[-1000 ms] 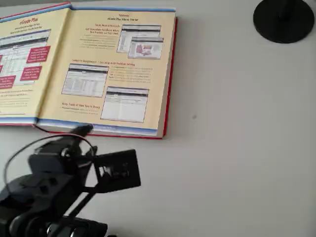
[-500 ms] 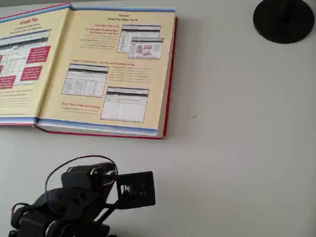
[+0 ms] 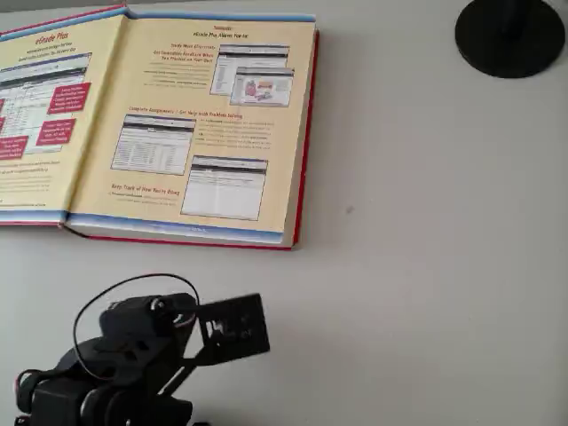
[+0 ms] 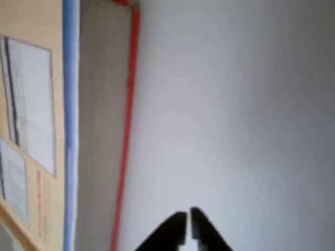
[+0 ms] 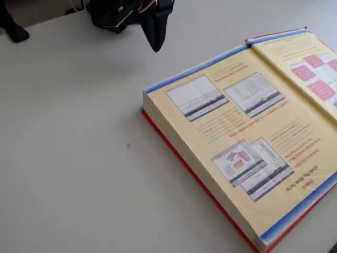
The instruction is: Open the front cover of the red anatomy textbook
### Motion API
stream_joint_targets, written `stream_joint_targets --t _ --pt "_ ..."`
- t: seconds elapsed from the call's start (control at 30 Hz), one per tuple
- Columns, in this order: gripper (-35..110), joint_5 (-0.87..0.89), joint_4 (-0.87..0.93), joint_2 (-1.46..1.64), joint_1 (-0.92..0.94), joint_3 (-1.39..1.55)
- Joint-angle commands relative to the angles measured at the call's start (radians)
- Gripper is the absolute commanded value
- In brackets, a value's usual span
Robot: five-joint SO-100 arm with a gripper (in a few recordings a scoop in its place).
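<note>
red anatomy textbook [image 3: 191,124] is seen lying open on the table [image 3: 426,266], yellowish printed pages up | front cover [image 3: 40,115] is laid flat to its left in the overhead view | gripper [image 4: 188,226] is held clear of the book's red edge, above bare table | jaws are pressed together, nothing pinched | black disc base [image 3: 508,35] is seen well apart

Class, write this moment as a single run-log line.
front cover: open, lying flat | red anatomy textbook: open on table | gripper: shut, empty, above bare table beside book
</note>
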Motion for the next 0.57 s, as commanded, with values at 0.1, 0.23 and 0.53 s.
stream_joint_targets --t 0.1,0.23,0.53 --pt "0 -0.011 0.055 0.003 -0.078 -0.006" --pt "0 -0.005 0.055 0.003 -0.069 -0.006" --pt "0 -0.005 0.055 0.003 -0.069 -0.006"
